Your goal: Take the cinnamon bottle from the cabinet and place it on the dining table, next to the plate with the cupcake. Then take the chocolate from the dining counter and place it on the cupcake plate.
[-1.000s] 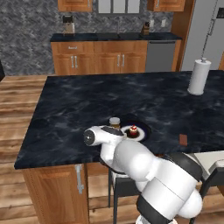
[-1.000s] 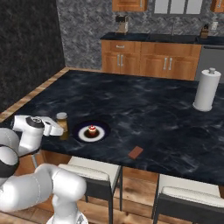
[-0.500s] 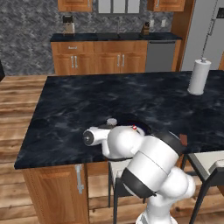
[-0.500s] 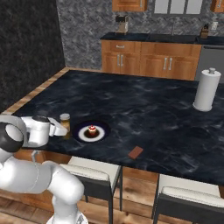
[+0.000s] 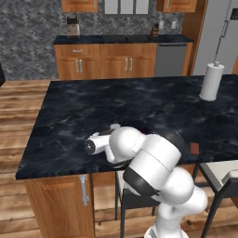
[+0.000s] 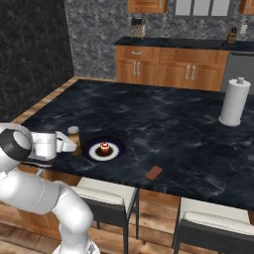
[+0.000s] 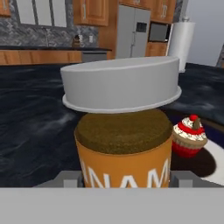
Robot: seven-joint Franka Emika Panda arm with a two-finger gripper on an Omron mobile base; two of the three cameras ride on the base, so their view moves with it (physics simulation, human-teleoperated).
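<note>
1. Dark marble desk (image 6: 168, 116) carries a plate (image 6: 115, 152) with a cupcake (image 6: 104, 148).
2. Cinnamon bottle (image 6: 74, 136) is held just beside the plate.
3. Gripper (image 6: 67, 144) pinches the bottle.
4. Chocolate (image 6: 154, 172) lies near the desk's front edge.

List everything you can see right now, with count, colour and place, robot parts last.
cinnamon bottle: one, orange-brown with a white cap, upright in the gripper just left of the plate.
plate: one, white, near the counter's front edge.
cupcake: one, red-topped, on the plate.
chocolate: one, brown, flat on the counter right of the plate.
paper towel roll: one, white, upright at the counter's far right.
counter: one, dark marbled, with stools below.
stools: two, white seats, under the front edge.
arm: one, white.
gripper: one, closed on the cinnamon bottle.
</note>
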